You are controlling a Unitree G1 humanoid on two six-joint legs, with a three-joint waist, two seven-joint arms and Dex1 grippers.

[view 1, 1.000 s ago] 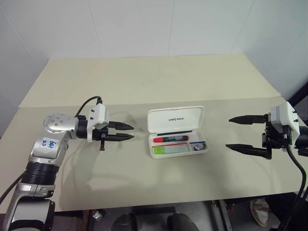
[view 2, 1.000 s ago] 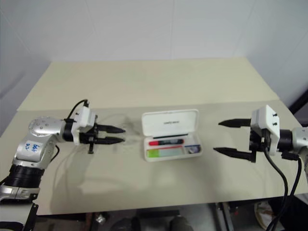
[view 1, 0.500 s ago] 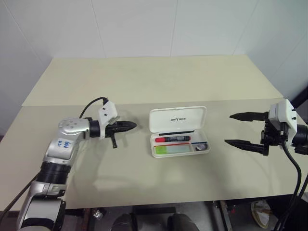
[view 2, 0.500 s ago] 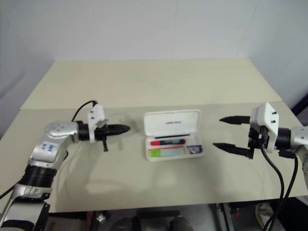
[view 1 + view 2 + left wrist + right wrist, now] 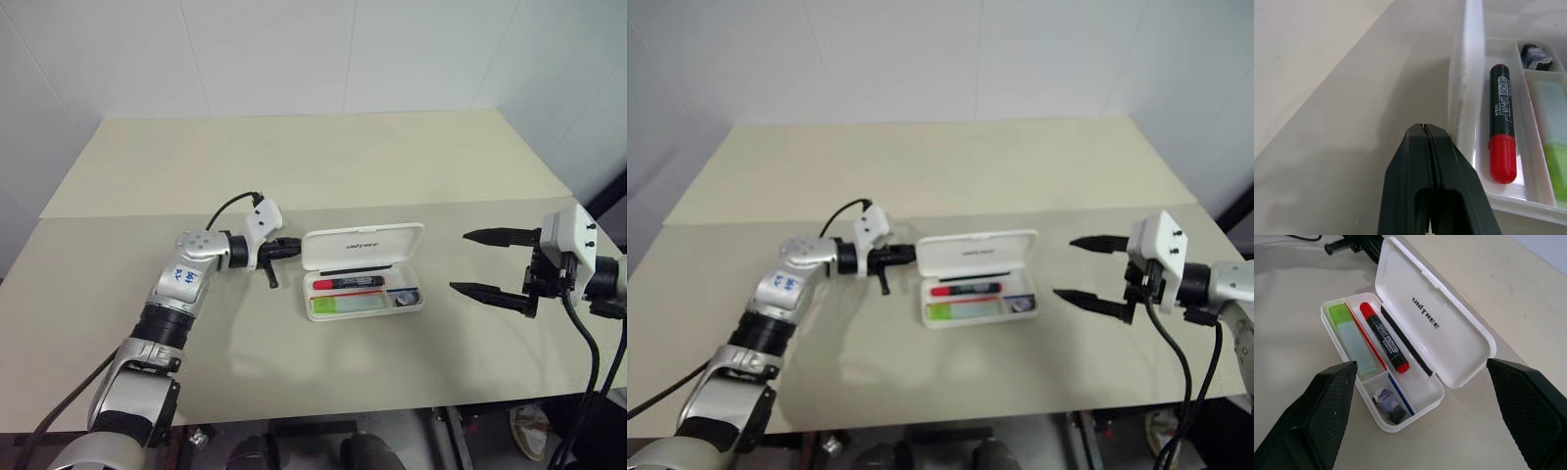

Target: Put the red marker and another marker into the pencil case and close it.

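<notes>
Head views: the left end effector [image 5: 286,247], now pinched shut and empty, has swung in to the lid edge of the pencil case [image 5: 361,245], ready to close it.

Wrist views: the red marker [image 5: 1384,337] and lime marker [image 5: 1351,336] lie inside; the right end effector [image 5: 1420,418] gapes wide, well apart.

Left gripper [image 5: 291,247]: you've shut its black fingers and brought it up against the open white plastic pencil case's [image 5: 362,246] lid edge.

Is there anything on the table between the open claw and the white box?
No, only bare table lies between the right gripper and the pencil case; the eye views show it.
</notes>
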